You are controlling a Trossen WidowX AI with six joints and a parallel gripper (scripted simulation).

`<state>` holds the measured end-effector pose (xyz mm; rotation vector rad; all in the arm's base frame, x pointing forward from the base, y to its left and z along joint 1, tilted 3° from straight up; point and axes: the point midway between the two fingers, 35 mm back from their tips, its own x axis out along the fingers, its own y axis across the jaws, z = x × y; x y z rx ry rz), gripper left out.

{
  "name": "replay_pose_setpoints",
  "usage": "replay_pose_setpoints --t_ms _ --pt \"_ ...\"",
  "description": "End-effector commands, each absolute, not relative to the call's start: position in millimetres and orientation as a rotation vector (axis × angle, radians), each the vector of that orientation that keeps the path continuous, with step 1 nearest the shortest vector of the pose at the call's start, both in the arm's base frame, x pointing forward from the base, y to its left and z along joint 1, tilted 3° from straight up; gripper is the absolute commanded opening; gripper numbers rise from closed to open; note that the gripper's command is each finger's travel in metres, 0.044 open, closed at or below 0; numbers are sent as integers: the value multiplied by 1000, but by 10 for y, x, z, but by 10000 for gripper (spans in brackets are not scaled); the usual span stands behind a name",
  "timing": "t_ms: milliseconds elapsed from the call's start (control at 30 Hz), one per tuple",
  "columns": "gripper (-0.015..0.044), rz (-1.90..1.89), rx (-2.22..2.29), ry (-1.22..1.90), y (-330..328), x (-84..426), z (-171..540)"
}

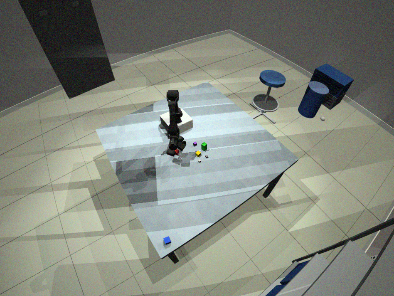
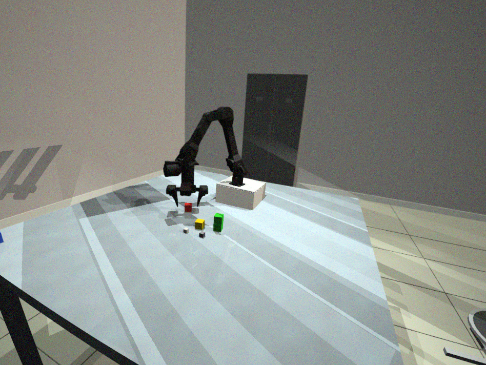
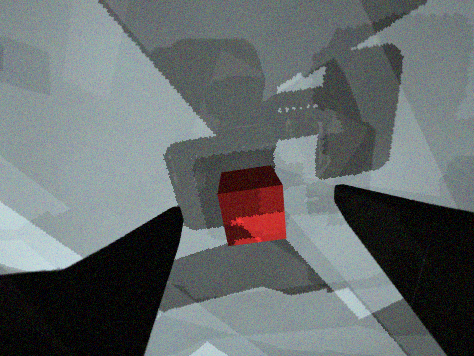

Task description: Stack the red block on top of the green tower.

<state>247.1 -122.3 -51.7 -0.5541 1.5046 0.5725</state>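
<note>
The red block [image 1: 176, 151] [image 2: 188, 208] [image 3: 254, 212] sits on the table, partly hidden by the gripper in the top view. My gripper [image 2: 187, 205] [image 3: 256, 203] is open and points down over the red block. One fingertip shows on each side of the block, with gaps on both sides. The tips look close to the height of the block's top; the exact height is hard to tell. The green tower [image 1: 204, 146] [image 2: 218, 222] is two green blocks stacked upright, away from the gripper. Nothing is on top of it.
A yellow block [image 1: 198, 153] [image 2: 199, 224] stands between the red block and the tower. A small purple block [image 1: 195, 143], a small white block [image 1: 199, 161] [image 2: 185, 230] and a small dark block [image 1: 206, 156] [image 2: 201, 235] lie nearby. A blue block [image 1: 167, 240] is at the table's far corner.
</note>
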Motion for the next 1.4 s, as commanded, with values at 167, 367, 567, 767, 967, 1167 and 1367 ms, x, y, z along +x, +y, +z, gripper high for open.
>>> replay_pose_setpoints --t_ms 167,367,567,767,967,1167,1367 --pt "440 580 -554 1512 -1210 2438 -660" --pt "440 580 -554 1512 -1210 2438 -662" --pt "440 580 -554 1512 -1210 2438 -662" --pt "361 580 -554 1512 -1210 2438 -658" --pt "204 580 -554 1512 -1210 2438 -658" --pt "125 580 -554 1512 -1210 2438 -658" --pt "26 580 -554 1512 -1211 2442 -611"
